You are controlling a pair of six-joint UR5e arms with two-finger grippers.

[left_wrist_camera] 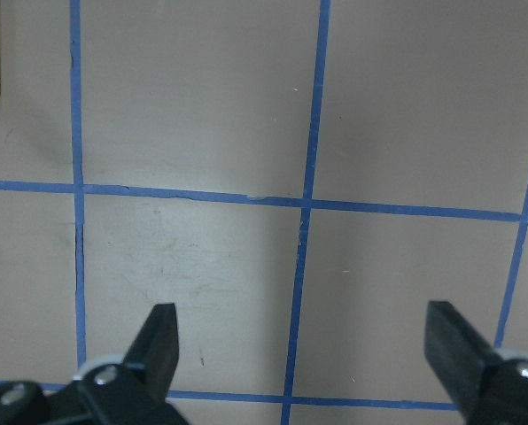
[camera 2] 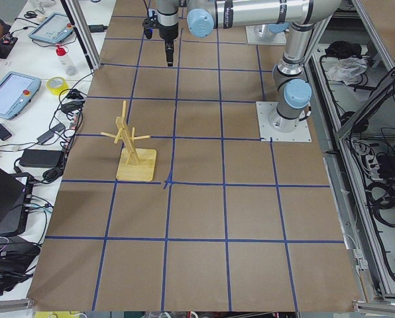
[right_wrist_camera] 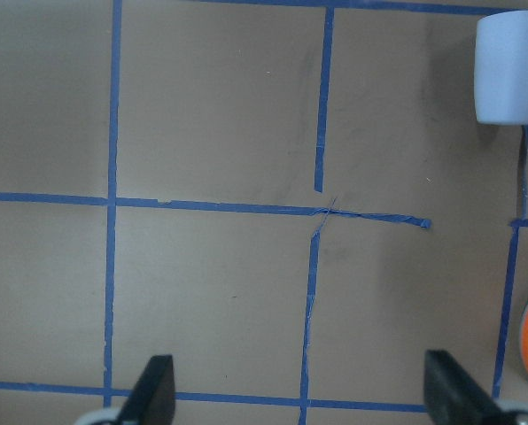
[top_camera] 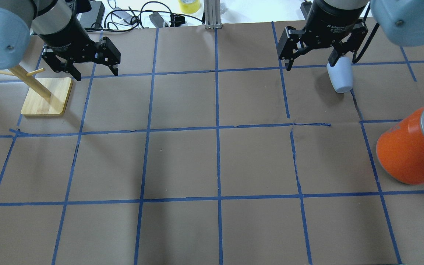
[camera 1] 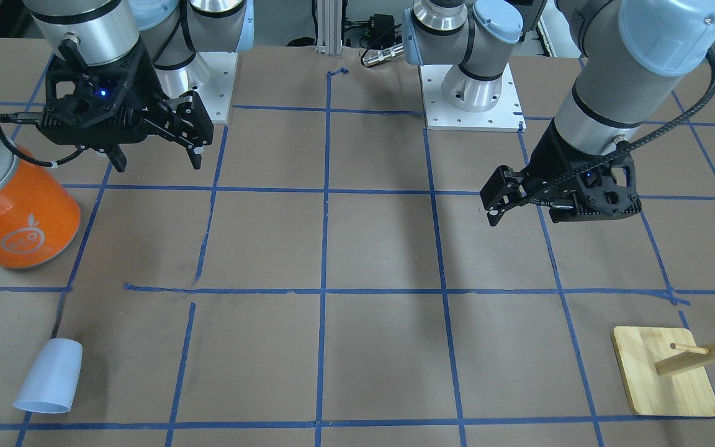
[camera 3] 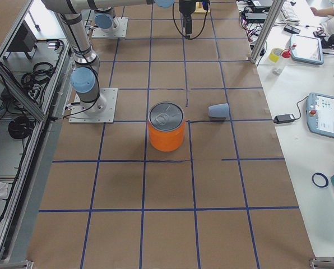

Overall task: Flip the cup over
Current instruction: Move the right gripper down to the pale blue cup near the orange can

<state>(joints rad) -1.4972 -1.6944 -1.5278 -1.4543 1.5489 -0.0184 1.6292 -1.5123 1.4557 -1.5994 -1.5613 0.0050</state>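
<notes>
Overlapping cup (top_camera: pixel 341 80) end: right gripper (top_camera: pixel 310 64).

Sides as the robot has them; near = robot's edge of the table (top_camera: pixel 182 165). Cup (camera 1: pixel 48 375) lies on its side on the right half, far part, mouth twd the far edge. Can (camera 1: pixel 16 205) stands upright on the same half, nearer the robot & further right than the cup, the two apart. Rack (camera 1: pixel 665 372) stands on the left half, far part, abt level w/ the cup across the table, well apart from both. Right gripper (top_camera: pixel 311 65) hangs above the table, inboard of the can, on the cup's near side. Left gripper (top_camera: pixel 96 74) hangs above the table on the rack's near side, apart from it
</notes>
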